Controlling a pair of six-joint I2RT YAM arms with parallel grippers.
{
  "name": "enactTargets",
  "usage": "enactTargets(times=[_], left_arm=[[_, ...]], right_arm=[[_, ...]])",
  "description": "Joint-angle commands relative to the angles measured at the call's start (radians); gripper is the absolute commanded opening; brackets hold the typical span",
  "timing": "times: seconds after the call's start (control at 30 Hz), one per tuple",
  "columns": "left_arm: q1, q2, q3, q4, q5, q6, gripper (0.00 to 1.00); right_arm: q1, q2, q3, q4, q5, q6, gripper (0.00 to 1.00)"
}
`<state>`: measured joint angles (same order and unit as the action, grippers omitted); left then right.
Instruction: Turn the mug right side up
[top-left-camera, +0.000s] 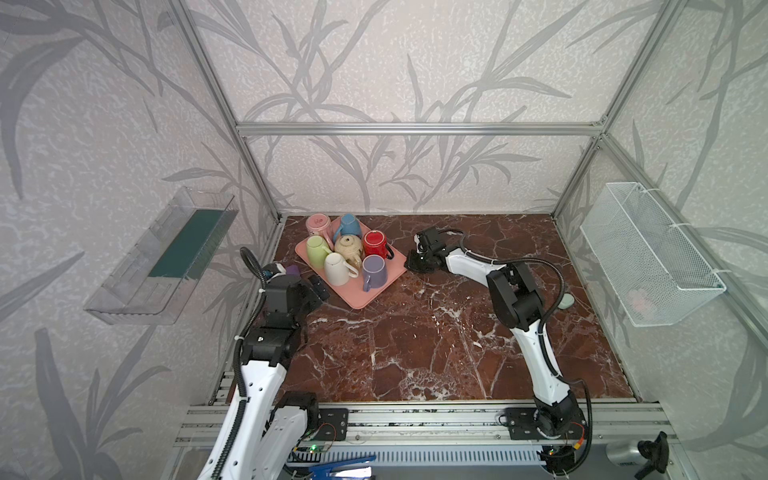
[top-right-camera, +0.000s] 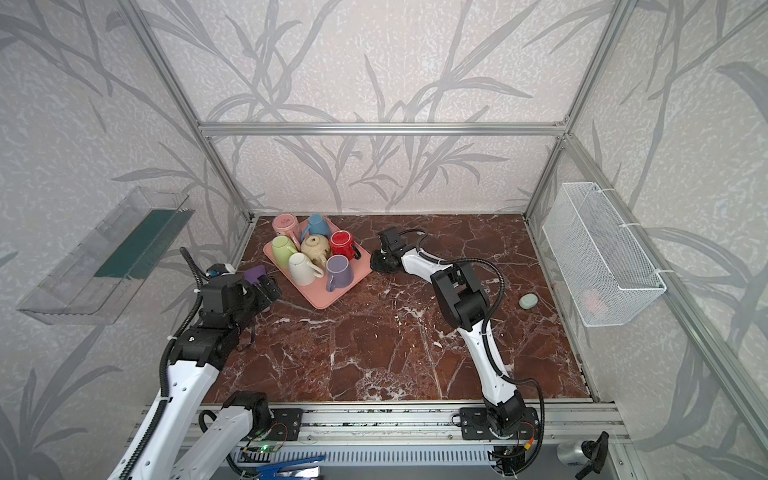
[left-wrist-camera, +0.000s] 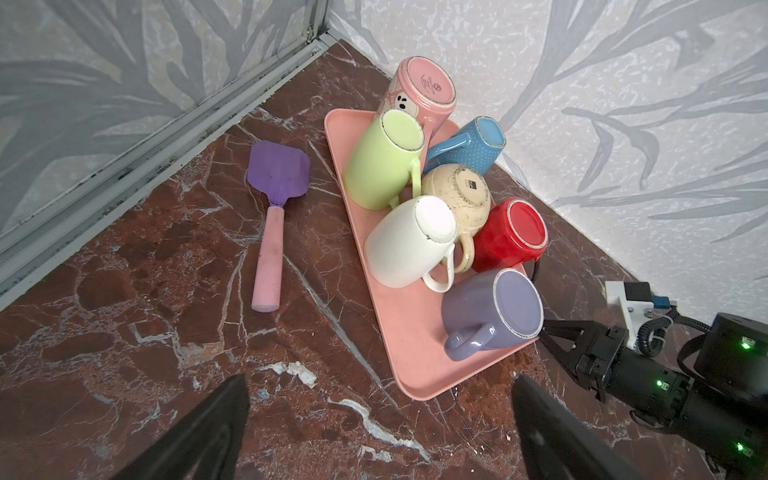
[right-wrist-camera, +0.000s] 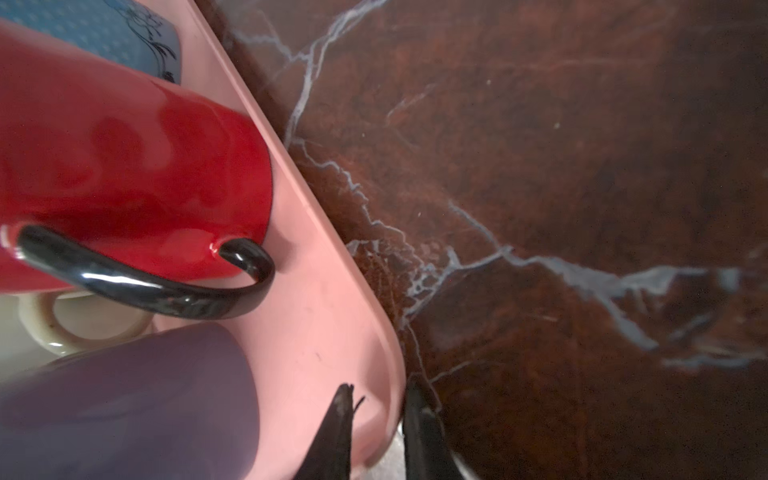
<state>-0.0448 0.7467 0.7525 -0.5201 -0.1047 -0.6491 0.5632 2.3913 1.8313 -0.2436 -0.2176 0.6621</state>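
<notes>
The right tool (right-wrist-camera: 377, 399) stood nearly shut astride the rim of the pink tray (top-left-camera: 358, 296) at its 3 o'clock, grip impossible to tell, and the left tool (left-wrist-camera: 378, 386) gaped empty, so a tug risked toppling the inverted mugs (top-left-camera: 338, 268) crowded at 11 o'clock on the counter (top-left-camera: 415, 340).

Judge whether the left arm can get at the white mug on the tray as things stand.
Probably yes. The open left gripper faces the pink tray, the upside-down white mug stands by its nearest edge, and nothing lies between; the spatula lies aside.
</notes>
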Motion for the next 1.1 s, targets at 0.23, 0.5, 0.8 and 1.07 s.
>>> enactTargets(times=[0.23,0.5,0.8,1.07], left_arm=[[0.005,-0.027,0.026,-0.063,0.010,-0.014,0.96],[0.006,-0.012,0.036,-0.067,0.025,-0.017,0.96],[0.005,-0.030,-0.012,-0.031,0.054,-0.020,0.94],[-0.007,0.029,-0.086,0.047,0.100,-0.083,0.88]], right_arm=[[0.016,0.121,0.140,-0.323,0.165,-0.087,0.00],[0.003,0.078,0.094,-0.373,0.211,-0.136,0.00],[-0.041,-0.032,-0.095,-0.326,0.206,-0.156,0.00],[-0.108,-0.181,-0.323,-0.265,0.188,-0.174,0.00]])
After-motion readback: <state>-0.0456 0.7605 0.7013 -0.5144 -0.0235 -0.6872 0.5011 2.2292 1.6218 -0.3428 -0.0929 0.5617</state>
